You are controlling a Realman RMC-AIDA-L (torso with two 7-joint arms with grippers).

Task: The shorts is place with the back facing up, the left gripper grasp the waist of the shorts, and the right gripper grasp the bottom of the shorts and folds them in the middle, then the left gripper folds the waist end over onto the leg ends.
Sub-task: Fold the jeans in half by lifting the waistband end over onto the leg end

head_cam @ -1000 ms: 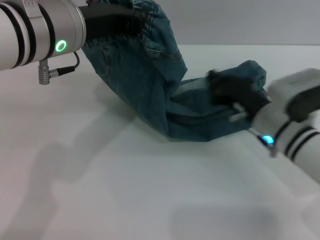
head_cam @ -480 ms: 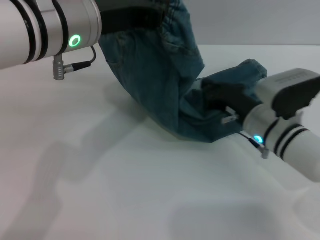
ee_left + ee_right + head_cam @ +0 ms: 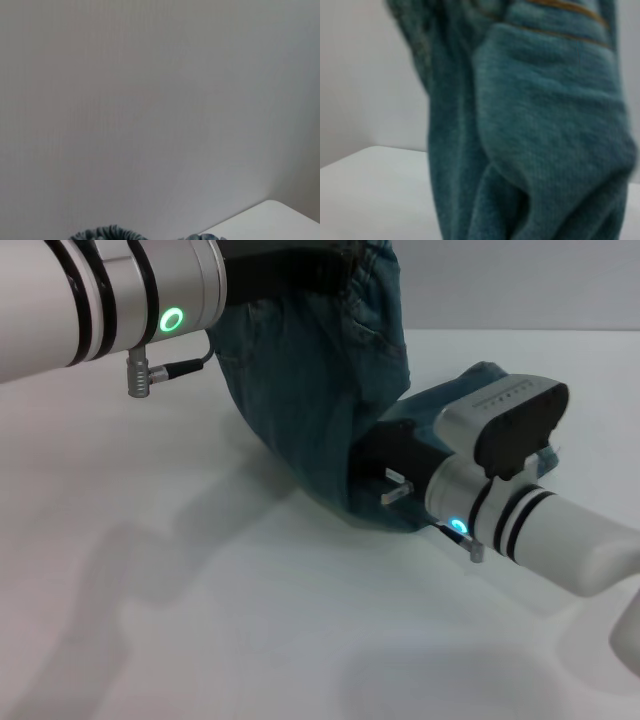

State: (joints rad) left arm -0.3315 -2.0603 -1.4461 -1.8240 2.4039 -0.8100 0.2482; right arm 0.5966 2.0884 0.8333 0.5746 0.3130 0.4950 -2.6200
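Note:
The blue denim shorts [image 3: 320, 400] hang in a curve from the top of the head view down to the white table. My left gripper [image 3: 330, 275], on the silver arm with the green light, is high up and shut on the waist. A strip of the ruffled waist [image 3: 105, 234] shows in the left wrist view. Low at the right, my right gripper [image 3: 372, 468], black with a small white tag, is shut and empty against the lower part of the shorts near the table. Bunched denim [image 3: 485, 375] shows behind it. Denim with orange stitching [image 3: 540, 110] fills the right wrist view.
The white table [image 3: 200, 620] spreads out in front and to the left of the shorts, crossed by the arms' shadows. A pale grey wall [image 3: 150, 100] stands behind the table. The right arm [image 3: 540, 530] lies across the table's right side.
My left gripper has carried the waist to the right, staying high. My right gripper has moved left and nearer, while the lower end has stayed about where it was, and the hanging denim bends more tightly.

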